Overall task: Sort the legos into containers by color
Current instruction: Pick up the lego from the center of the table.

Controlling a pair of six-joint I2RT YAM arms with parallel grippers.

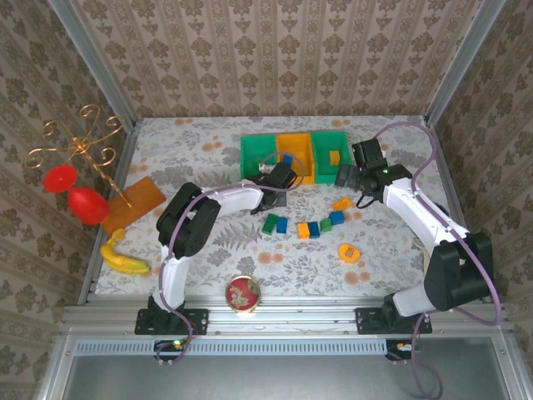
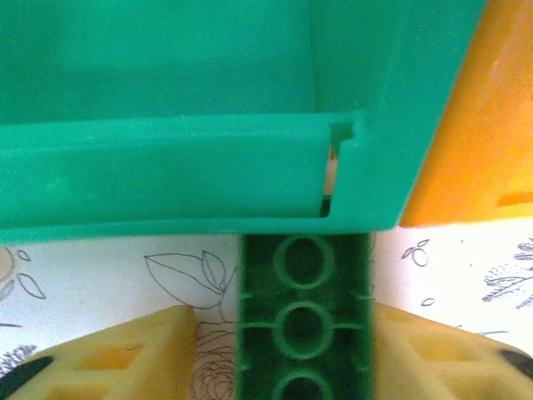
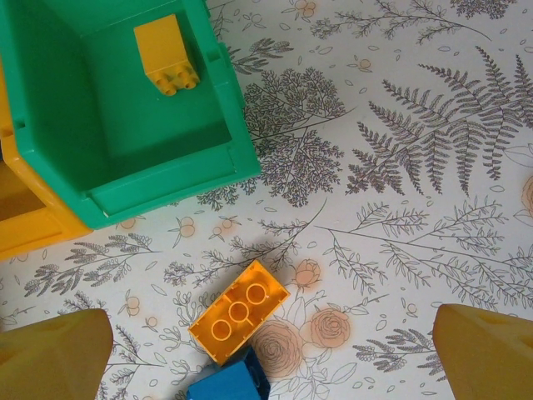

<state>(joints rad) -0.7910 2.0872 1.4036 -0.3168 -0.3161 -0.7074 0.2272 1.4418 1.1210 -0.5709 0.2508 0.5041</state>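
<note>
My left gripper [image 2: 304,333] is closing on a dark green lego [image 2: 304,283], whose hollow underside faces the camera. It lies just in front of the left green bin [image 2: 166,125], and the orange bin [image 2: 487,125] stands to the right. From above, the left gripper [image 1: 281,177] sits at the near wall of the left green bin [image 1: 260,150]. My right gripper [image 3: 273,346] is open above an upside-down orange lego [image 3: 239,310] that touches a blue lego [image 3: 229,382]. The right green bin [image 3: 150,158] holds a yellow lego [image 3: 166,54]. A blue lego [image 1: 287,159] lies in the orange bin [image 1: 296,148].
Several green, blue and orange legos lie in a curved row [image 1: 303,228] on the floral cloth. A yellow ring [image 1: 349,252] lies near the right arm and a red-lidded tin [image 1: 242,293] by the front edge. A banana [image 1: 125,260], an orange sheet [image 1: 137,200] and a gold stand [image 1: 79,150] are at the left.
</note>
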